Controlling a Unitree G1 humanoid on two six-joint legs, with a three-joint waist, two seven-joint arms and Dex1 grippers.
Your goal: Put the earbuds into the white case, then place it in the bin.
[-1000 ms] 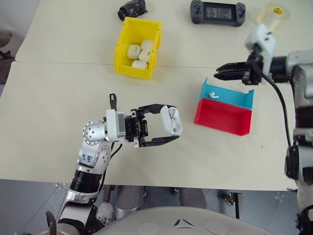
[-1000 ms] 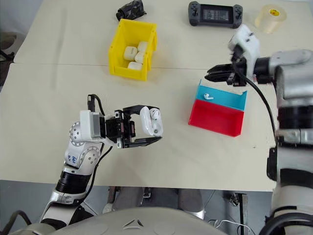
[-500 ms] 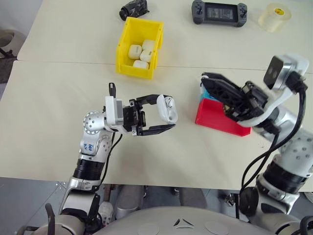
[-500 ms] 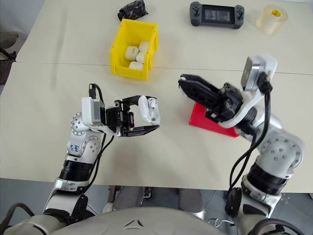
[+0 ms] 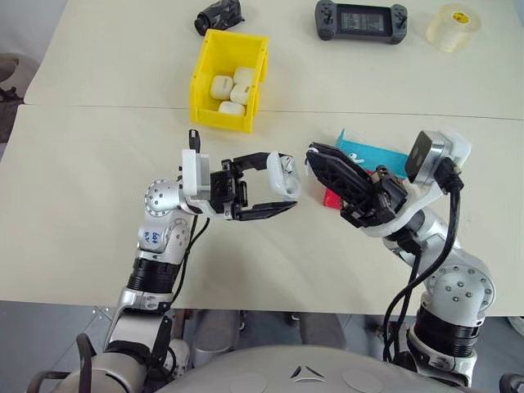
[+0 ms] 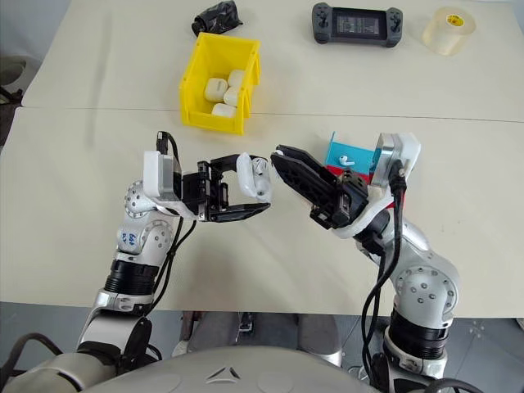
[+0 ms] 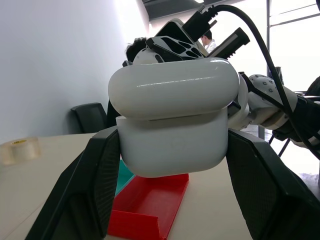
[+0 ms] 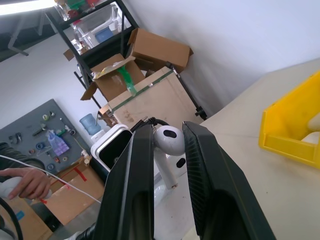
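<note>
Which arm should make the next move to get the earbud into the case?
Right: its end effector pinches an earbud beside the open case, which the left end effector holds.

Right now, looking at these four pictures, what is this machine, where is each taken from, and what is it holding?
It is a humanoid robot with two arms, each ending in two black fingers. Two pictures look down from cameras in its head over a cream table; the other two come from a camera on each wrist, looking along that arm's fingers.

The left gripper has its jaws shut on a small glossy white earbud case with its lid open. The right gripper pinches a tiny white earbud, held just beside the case.

On the table stand a bright yellow plastic bin with several white cases inside, a shallow blue tray holding another earbud, a shallow red tray, a black handheld game console, a roll of clear tape and a small black object.
</note>
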